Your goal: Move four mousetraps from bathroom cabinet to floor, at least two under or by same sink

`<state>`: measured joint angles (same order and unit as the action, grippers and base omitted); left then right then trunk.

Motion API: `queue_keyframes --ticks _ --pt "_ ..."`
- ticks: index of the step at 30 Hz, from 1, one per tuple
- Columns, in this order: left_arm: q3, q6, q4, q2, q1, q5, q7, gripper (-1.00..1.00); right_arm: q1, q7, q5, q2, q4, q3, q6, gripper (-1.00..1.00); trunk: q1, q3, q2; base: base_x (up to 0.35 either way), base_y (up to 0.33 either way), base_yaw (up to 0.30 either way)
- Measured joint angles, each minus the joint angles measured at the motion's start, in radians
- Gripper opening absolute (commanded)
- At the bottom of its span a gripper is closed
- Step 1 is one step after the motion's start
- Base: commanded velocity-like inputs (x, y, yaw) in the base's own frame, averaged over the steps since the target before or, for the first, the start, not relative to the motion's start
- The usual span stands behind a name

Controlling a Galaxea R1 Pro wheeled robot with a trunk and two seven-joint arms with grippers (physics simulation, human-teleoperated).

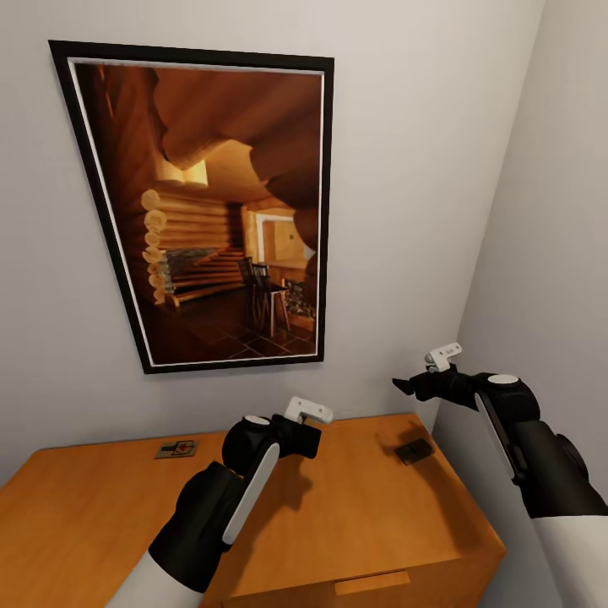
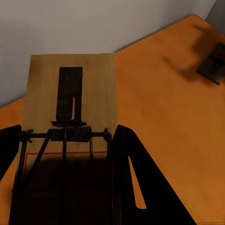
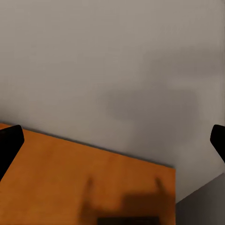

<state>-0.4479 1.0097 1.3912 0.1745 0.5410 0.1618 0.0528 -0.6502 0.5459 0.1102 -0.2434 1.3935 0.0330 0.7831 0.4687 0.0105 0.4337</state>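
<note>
We log one mousetrap point(image 2: 70, 108) pinched between left hand point(image 2: 65, 178) fingers, above cabinet point(image 1: 363, 507) top. Second mousetrap point(image 1: 176, 448) flat at far left of top, near wall. Third mousetrap point(image 1: 414, 451) flat at far right, under right hand point(image 1: 409, 388). Right hand spread wide, holding nothing. Framed picture point(image 1: 211, 211) on wall behind.

A corner of a home: plain pale walls point(image 1: 439, 127) meet behind an orange-brown wooden cabinet point(image 1: 355, 523), and a black-framed picture point(image 1: 219, 211) of a log-cabin interior hangs above it.
</note>
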Motion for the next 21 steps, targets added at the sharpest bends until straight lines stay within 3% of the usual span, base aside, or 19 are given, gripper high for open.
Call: queue_keyframes --ticks 21 --pt "-0.001 0.0 -0.055 0.0 -0.03 0.002 -0.005 -1.0 0.0 -0.005 0.003 0.001 -0.01 0.004 -0.007 1.0 0.0 0.0 0.0 0.0 0.0 0.0"
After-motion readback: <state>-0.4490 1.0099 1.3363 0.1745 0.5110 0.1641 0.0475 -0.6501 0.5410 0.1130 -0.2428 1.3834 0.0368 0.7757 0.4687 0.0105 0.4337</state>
